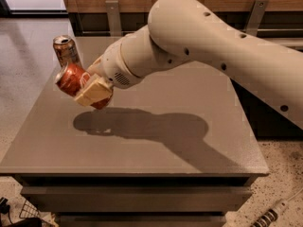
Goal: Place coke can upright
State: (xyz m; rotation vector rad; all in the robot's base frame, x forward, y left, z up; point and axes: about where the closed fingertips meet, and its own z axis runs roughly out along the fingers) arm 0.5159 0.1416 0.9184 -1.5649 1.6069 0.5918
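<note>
Half done. Red-orange aluminium coke can (71,78) clamped, tilted, in the beige two-finger gripper (90,88), raised off the grey tabletop (156,145) (near the upright brown-and-gold patterned can (65,51)). Left to do, probably: turning upright, lowering, letting go.
</note>
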